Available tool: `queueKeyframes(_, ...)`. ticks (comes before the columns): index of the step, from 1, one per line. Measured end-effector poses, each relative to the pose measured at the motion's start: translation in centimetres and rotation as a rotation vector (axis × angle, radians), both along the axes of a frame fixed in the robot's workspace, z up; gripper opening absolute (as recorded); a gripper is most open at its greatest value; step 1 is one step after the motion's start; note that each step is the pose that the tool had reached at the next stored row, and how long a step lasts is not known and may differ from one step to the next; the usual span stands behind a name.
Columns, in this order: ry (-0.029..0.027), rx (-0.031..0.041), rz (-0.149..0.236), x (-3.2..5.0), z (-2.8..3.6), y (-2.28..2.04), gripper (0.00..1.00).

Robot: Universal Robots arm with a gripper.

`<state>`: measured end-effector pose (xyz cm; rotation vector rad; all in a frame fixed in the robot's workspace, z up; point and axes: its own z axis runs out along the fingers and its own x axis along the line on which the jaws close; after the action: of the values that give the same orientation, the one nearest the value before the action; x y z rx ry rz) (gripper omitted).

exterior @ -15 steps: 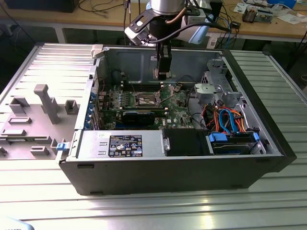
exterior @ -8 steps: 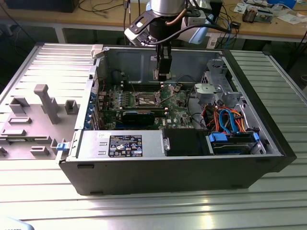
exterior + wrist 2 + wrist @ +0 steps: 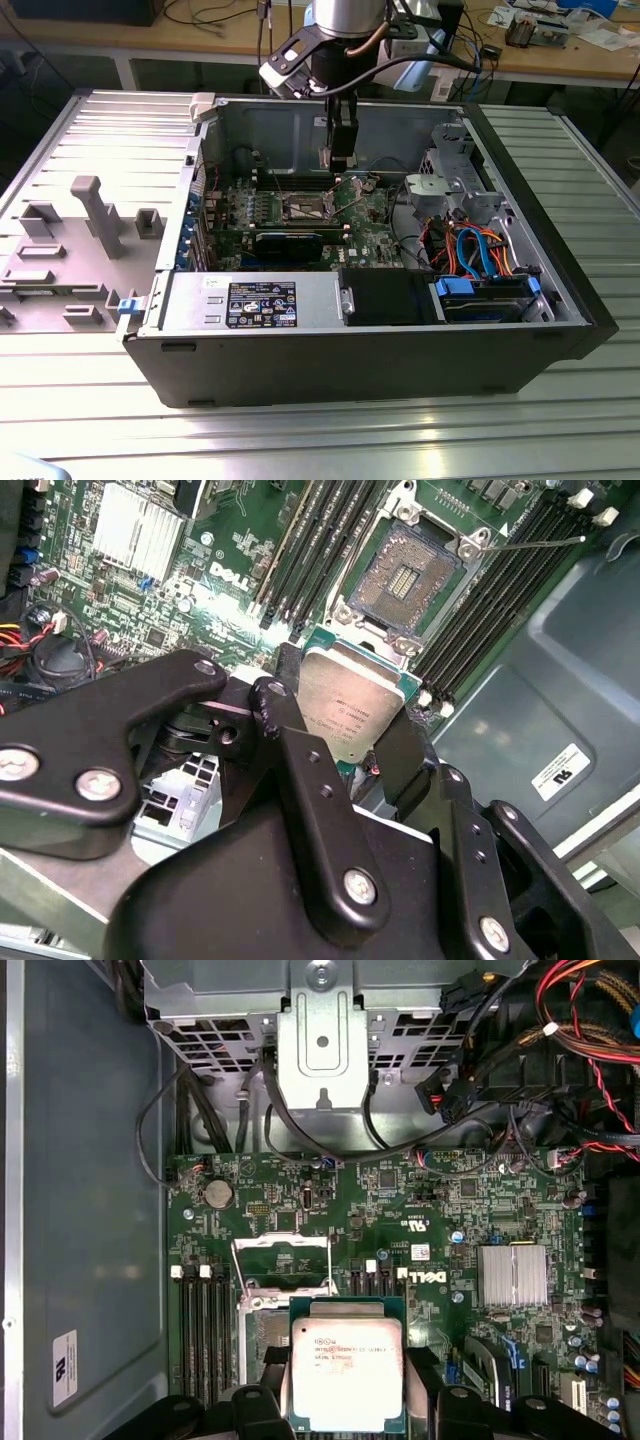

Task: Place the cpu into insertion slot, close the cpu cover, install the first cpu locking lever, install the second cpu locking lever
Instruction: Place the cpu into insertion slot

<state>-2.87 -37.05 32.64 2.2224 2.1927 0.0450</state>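
Silvery and round at the arm point(image 3: 345, 15), with a black bracket point(image 3: 290, 58) clamped on and dark cables point(image 3: 425, 62) looping away. Matte black all through the gripper point(image 3: 345, 720) (chunky, rounded links), pinned with a few bright silver screws point(image 3: 97, 783). Flat, narrow and plain black at the fingers point(image 3: 300, 760).

The arm point(image 3: 345, 15) is at the far side and points straight down. The black gripper point(image 3: 341, 140) hangs at its end. In the second wrist view its two fingers point(image 3: 292, 742) squeeze the cpu point(image 3: 350, 705) from both sides and hold it up
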Motion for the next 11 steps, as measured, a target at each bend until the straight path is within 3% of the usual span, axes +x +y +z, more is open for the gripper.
queueKeyframes(11, -0.0001, 0.0001, 0.000, 0.00, -0.36, -0.28, 0.54)
